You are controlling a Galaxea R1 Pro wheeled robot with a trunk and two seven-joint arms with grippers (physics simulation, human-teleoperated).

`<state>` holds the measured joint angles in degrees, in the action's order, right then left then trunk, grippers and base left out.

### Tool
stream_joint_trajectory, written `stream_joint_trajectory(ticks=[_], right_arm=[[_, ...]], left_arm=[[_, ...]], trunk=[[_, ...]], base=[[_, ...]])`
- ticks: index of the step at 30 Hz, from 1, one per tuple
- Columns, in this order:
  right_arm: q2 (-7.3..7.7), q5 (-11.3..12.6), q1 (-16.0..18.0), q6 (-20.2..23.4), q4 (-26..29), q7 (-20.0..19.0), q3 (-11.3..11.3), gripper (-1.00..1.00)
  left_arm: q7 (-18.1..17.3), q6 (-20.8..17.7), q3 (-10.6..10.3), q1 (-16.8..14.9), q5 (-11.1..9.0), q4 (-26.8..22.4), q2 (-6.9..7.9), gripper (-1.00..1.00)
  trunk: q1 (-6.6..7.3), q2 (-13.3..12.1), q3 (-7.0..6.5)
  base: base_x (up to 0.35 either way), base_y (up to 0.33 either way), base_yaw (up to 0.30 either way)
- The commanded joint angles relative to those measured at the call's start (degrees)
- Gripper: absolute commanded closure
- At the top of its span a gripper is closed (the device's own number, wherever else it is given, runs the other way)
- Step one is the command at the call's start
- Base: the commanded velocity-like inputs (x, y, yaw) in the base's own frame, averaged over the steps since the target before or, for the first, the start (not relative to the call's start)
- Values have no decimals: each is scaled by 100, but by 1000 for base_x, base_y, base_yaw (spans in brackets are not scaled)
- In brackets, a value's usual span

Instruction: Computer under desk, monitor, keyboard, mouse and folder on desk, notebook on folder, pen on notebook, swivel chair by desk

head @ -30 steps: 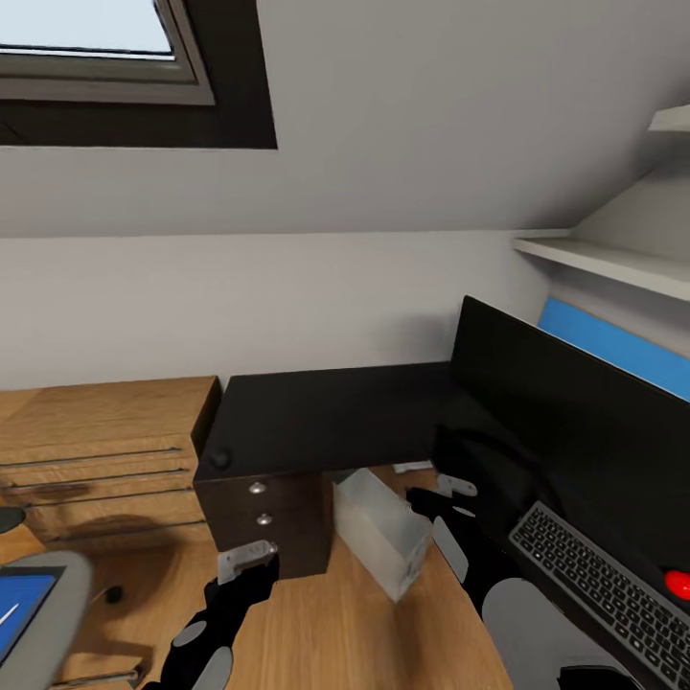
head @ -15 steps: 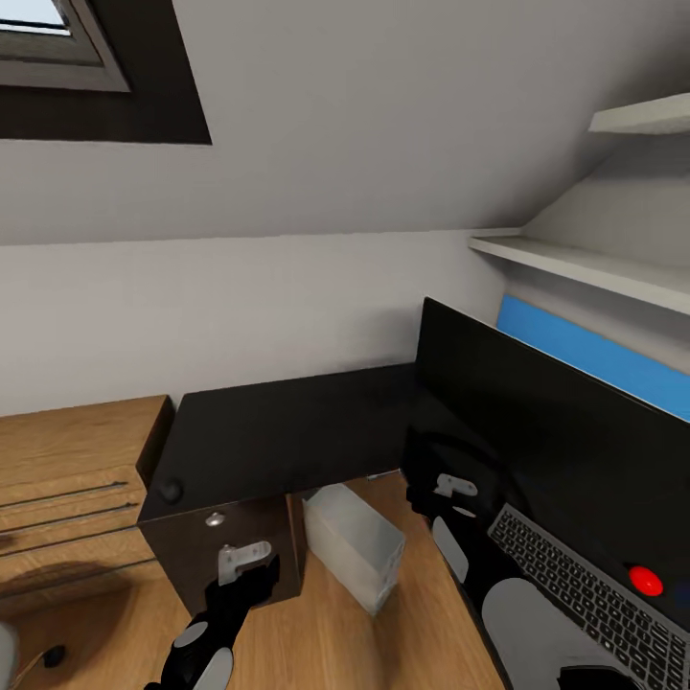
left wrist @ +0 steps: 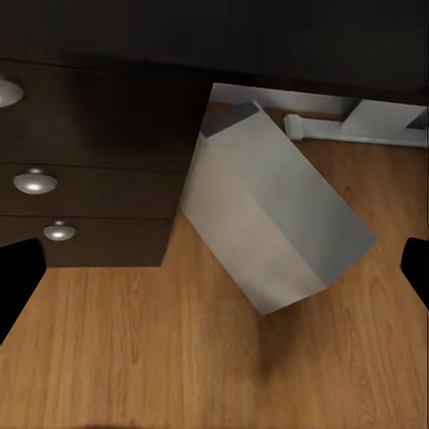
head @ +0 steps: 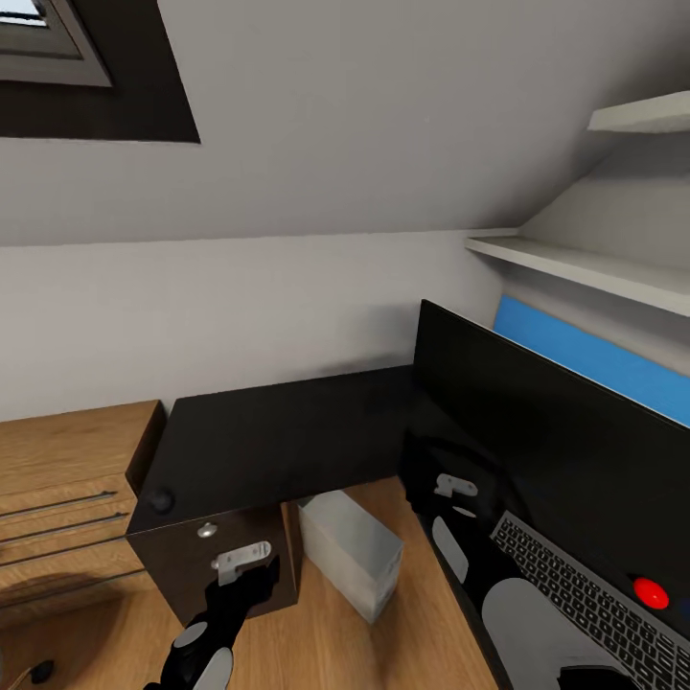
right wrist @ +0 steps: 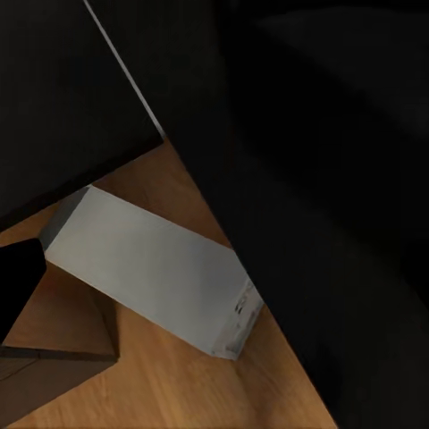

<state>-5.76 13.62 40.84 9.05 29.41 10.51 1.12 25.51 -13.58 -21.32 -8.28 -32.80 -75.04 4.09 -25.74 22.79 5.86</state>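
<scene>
The black desk point(head: 287, 436) runs from the wall round to the right, with silver knobs on its drawer unit point(left wrist: 36, 181). A small dark mouse point(head: 159, 500) sits on its near left corner. The wide black monitor point(head: 546, 431) stands on the right wing, and the keyboard point(head: 594, 599) lies in front of it. The light-grey computer point(head: 350, 551) point(left wrist: 277, 219) point(right wrist: 152, 268) stands on the floor under the desk. My left gripper point(head: 241, 561) point(left wrist: 214, 277) hangs open in front of the drawers, holding nothing. My right gripper point(head: 455, 489) hovers open at the desk's inner edge, one finger point(right wrist: 18, 286) showing.
A light wooden chest point(head: 57, 479) with bar handles stands left of the desk. White shelves point(head: 575, 268) jut from the right wall above a blue back panel point(head: 594, 359). A red round thing point(head: 652, 591) rests behind the keyboard. Wooden floor point(left wrist: 179, 357) lies between the arms.
The camera has swung to the right, so the grey chair with the blue folder has left the picture at the left. Both arms hold the same pose.
</scene>
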Motion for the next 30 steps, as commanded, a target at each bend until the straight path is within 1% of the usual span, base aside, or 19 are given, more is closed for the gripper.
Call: stream_joint_trajectory(ticks=[1,6,10,13,23,24,30], right_arm=[[-4,26,3,31,12,18,11,-100],[3,26,3,34,12,5,11,-100],[12,26,3,35,12,10,7,-100],[13,26,3,36,12,17,4,-100],[14,28,3,36,12,13,2,-100],[14,32,3,36,12,13,5,-100],[9,35,3,29,12,26,10,-100]], left_arm=[[46,-14,-16,-7,-44,-19,6,-100],[42,-19,-15,-7,-58,-146,5,-100],[42,-38,-13,-7,-67,-423,9,-100],[42,-44,-13,-7,-71,-505,7,-100],[51,-65,-26,-7,-78,-649,-1,-100],[51,-65,-72,-7,-78,-646,-4,-100],[51,-65,-122,-7,-79,-627,-5,-100]], trunk=[[-4,13,13],[-4,13,13],[-4,13,13],[-4,13,13],[-223,414,193],[-245,454,211],[-377,695,318]], base=[[2,0,-1],[1,0,0],[0,0,0],[0,0,0],[0,0,0],[0,0,0],[0,0,0]])
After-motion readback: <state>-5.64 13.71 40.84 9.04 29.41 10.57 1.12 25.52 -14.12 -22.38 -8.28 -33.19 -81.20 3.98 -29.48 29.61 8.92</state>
